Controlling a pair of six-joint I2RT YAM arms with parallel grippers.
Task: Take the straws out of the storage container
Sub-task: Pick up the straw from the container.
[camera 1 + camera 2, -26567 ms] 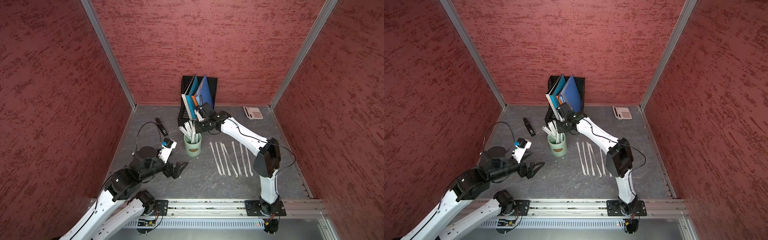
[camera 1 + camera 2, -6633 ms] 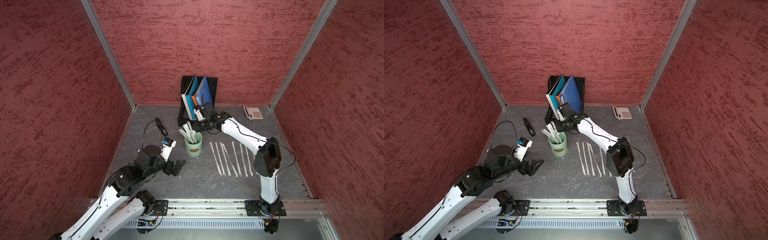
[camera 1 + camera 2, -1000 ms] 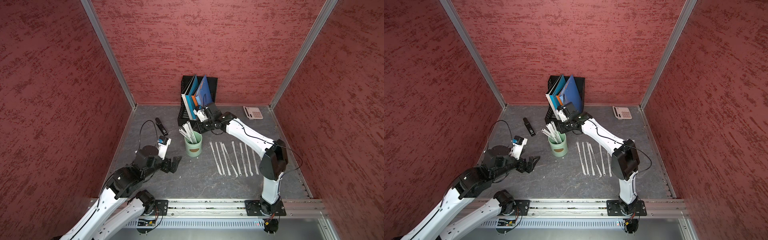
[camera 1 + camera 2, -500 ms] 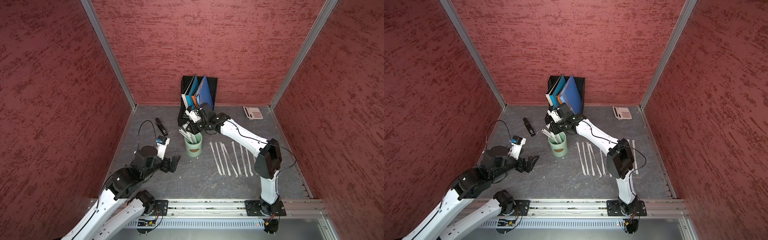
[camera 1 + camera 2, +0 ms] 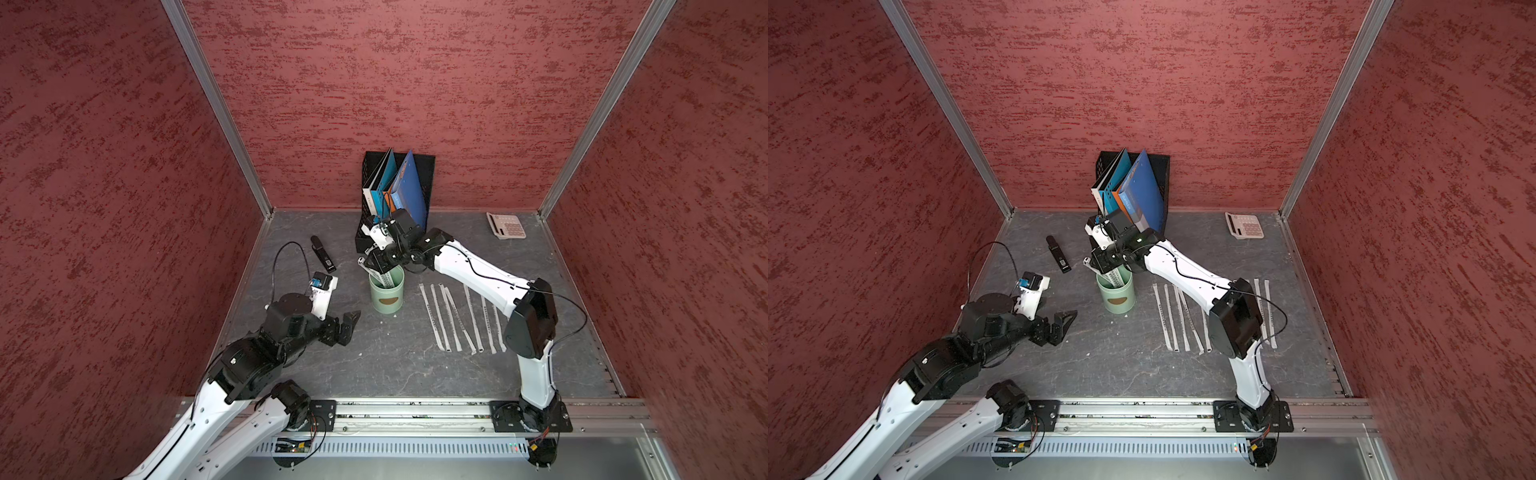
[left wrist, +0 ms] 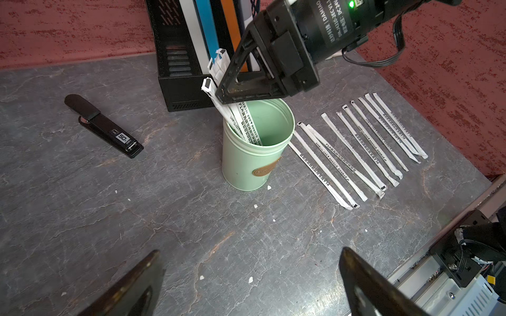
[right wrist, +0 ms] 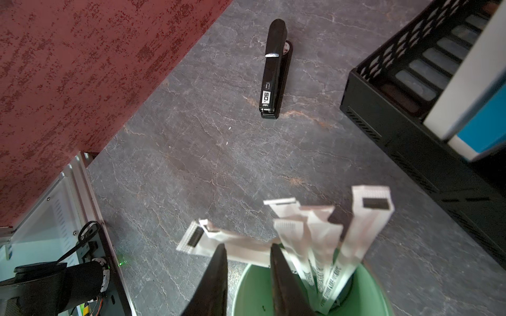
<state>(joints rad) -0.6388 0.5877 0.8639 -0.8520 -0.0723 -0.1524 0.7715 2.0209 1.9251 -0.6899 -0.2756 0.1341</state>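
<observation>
Mint-green storage container (image 5: 387,293) stood upright near ctr of both top views, on the grey stone-look table (image 5: 395,374), w/ its brown oval label facing the lower edge of frame. A handful of straws (image 6: 247,123) in white printed wrappers stood in it, leaning out over the rim twd the upper left. More wrapped straws lay flat as a loose row (image 6: 324,179) on the table just right of the cup, roughly parallel, running top to bottom in frame.

The right gripper (image 7: 247,249) hung over the cup's mouth at the straw tops, its white arm reaching in from lower right. Its fingers (image 7: 221,273) stood a narrow gap apart. One bent-over wrapper crossed that gap, but whether it was actually pinched couldn't be told. The left gripper (image 5: 348,326) hung high at the cup's left, well apart from it, jaws spread wide and pointing twd the cup.

A black mesh file rack (image 5: 424,170) w/ blue folders (image 5: 409,187) stood vs the back wall, directly above the cup in frame. A black stapler (image 5: 323,254) lay upper left of the cup. A pale keypad device (image 5: 506,225), calculator or phone, sat in the table's upper right corner. Red textured walls closed in three sides.
</observation>
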